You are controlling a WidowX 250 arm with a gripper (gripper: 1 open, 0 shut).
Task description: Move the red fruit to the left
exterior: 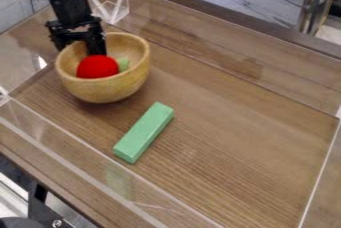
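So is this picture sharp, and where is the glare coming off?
Camera view: fairly soft and low in detail; pale glare streaks the table at upper right; the red fruit shows a small highlight; the gripper is dark, with little detail.

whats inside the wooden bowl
The red fruit lies in the wooden bowl, below the open gripper. The bowl's floor beneath the fruit is covered, so anything there cannot be seen.
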